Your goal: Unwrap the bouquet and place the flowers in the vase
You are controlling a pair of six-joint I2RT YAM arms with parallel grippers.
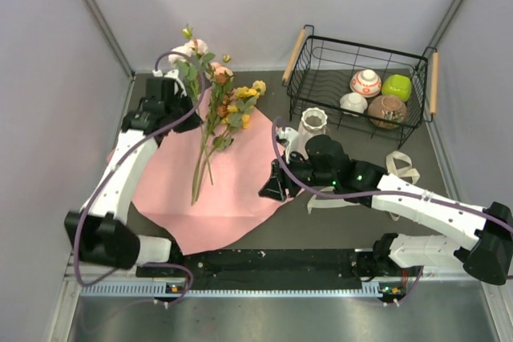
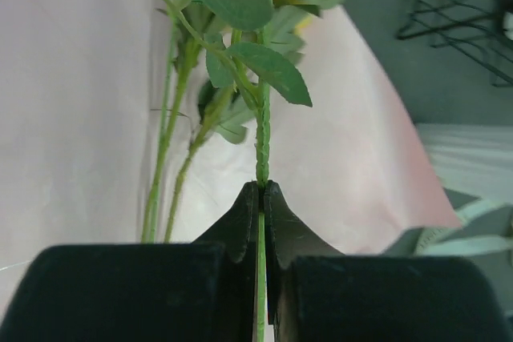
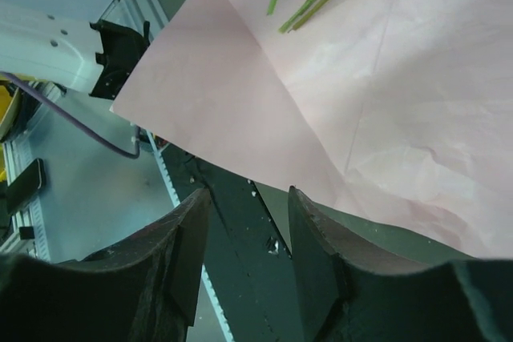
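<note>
**A:** Leftmost item?

**B:** Left claw (image 2: 262, 191): pinching one green stem (image 2: 262, 138) tight between its tips. It is gripping low, below the leaves, probably to lift this spray away from the others.

**A:** Next along?

**B:** Paper (image 1: 240, 190): lying open and flat on the table (image 1: 353, 226), so the unwrapping is looking done. The flowers (image 1: 228, 110) are lying across its upper part, heads far, stems pointing near.

**A:** Middle?

**B:** Right claw (image 3: 248, 195): jaws standing partly apart, holding nothing. It is hanging well above the paper's right edge, perhaps waiting to pin the sheet.

**A:** The target?

**B:** Vase (image 1: 313, 123): standing upright just beyond the right claw, mouth unfilled, near the paper's right side. No flower is sitting in it yet.

**A:** Far right?

**B:** Basket (image 1: 321, 46): holding bowls (image 1: 367, 82), well apart from the flowers. Ribbon (image 1: 401, 167): lying loose beside the right arm.
</note>
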